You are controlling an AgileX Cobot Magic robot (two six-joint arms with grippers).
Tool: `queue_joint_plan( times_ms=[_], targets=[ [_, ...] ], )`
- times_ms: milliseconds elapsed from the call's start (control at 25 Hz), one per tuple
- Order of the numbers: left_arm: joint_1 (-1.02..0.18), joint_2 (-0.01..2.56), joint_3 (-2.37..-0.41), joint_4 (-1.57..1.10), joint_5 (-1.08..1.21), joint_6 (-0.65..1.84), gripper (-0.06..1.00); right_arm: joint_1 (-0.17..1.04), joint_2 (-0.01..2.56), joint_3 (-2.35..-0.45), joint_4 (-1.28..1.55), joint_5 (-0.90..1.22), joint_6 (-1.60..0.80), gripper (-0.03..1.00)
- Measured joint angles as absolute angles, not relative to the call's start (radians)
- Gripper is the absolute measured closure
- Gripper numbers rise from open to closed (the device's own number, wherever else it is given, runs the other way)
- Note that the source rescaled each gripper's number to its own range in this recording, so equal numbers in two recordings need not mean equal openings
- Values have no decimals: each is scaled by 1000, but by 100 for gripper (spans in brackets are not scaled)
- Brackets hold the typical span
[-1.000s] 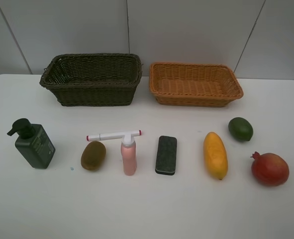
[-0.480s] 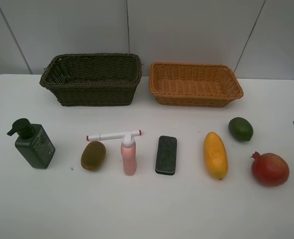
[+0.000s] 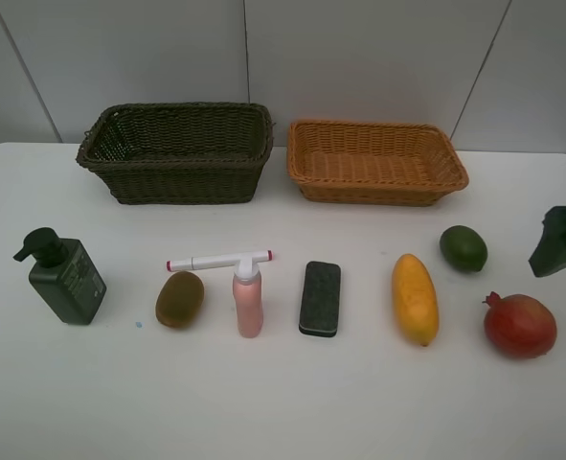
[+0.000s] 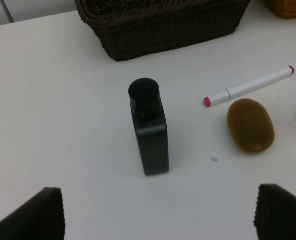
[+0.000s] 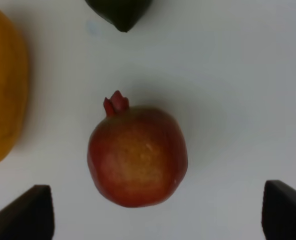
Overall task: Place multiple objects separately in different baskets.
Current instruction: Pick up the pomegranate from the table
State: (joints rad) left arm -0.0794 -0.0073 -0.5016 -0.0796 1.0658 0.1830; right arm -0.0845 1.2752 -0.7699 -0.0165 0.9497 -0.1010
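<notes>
Left jaws are held wide apart, facing the dark green pump bottle (image 4: 149,131), nothing gripped. Lined up on the white table (image 3: 283,402) rightwards: brown kiwi (image 3: 179,298), white marker with red ends (image 3: 218,260), small pink bottle (image 3: 248,307), black eraser block (image 3: 320,298), yellow mango (image 3: 415,298), green lime (image 3: 463,248), red pomegranate (image 3: 520,326). Right jaws are spread apart over the pomegranate, nothing gripped. Behind: dark olive-brown wicker basket (image 3: 182,182), orange-tan wicker basket (image 3: 369,192).

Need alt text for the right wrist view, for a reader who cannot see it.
A red pomegranate lies on a white table, centred ahead of the open right tool, whose dark fingertips touch nothing. A yellow mango is cut off at one edge, and a green lime shows partly beyond the pomegranate's crown.
</notes>
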Motion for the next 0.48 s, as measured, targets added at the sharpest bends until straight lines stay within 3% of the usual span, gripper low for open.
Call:
queue_joint_plan(
  times_ms=[480],
  targets=[
    [-79, -7, -502, -80, 1066, 183, -6, -85, 1492, -775, 0, 846, -101, -3]
  ],
)
